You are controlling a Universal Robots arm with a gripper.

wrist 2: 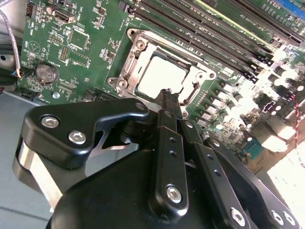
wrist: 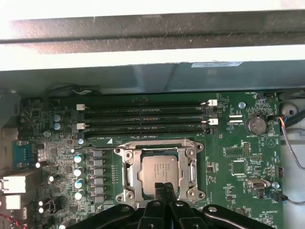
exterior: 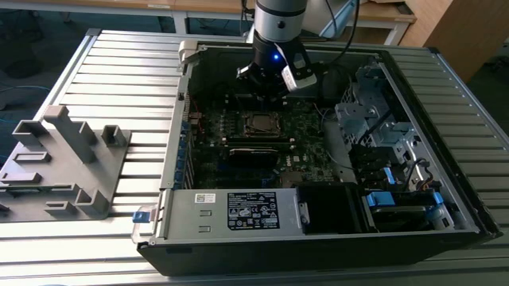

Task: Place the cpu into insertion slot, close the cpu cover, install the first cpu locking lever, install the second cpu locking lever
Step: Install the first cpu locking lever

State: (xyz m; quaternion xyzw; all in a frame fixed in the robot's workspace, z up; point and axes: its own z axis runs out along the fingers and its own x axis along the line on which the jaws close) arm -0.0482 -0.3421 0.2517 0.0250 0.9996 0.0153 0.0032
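**Gripper shut at the edge of the seated cpu**

The gripper (wrist: 164,187) has its fingers pressed together, and nothing shows between them. In both wrist views the tips sit at one edge of the cpu (wrist: 159,169); I cannot tell whether they touch it. The cpu lies flat in the insertion slot (exterior: 245,123). The cpu cover (wrist: 133,167) lies down around it, its cut-out showing the chip's pale top.

In the exterior view the slot is at mid-frame, and the arm (exterior: 278,24) hangs over it from the top centre. Memory slots (wrist: 143,119) run just beside the cover, on the side away from the fingers. A coin cell (wrist: 255,125) sits well apart.

The case wall (exterior: 179,119) rings the board. Drive bays (exterior: 374,119) crowd the exterior view's right. A grey fixture (exterior: 64,161) stands on the table (exterior: 119,59) at left of frame.
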